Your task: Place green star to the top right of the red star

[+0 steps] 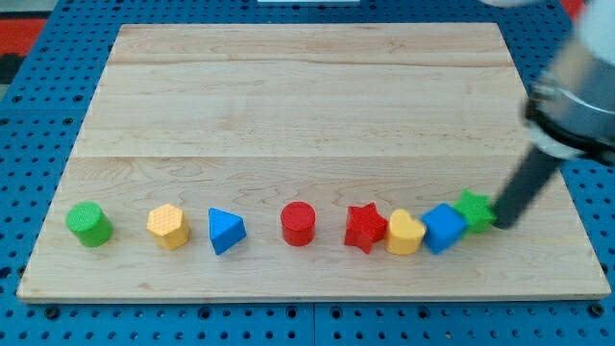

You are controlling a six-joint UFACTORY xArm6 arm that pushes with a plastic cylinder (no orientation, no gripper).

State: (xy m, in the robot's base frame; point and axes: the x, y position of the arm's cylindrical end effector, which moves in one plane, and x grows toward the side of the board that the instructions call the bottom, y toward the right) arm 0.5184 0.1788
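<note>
The green star [474,210] lies near the board's lower right, touching the blue cube [443,228] on its left. The red star [365,228] lies further left in the same row, with the yellow heart [405,233] between it and the blue cube. My tip [502,223] is right against the green star's right side, the dark rod slanting up to the view's right.
Along the lower row to the left lie a red cylinder [298,223], a blue triangle [226,231], a yellow hexagon [168,226] and a green cylinder [89,224]. The wooden board [307,106] rests on a blue pegboard; its right edge is close to my tip.
</note>
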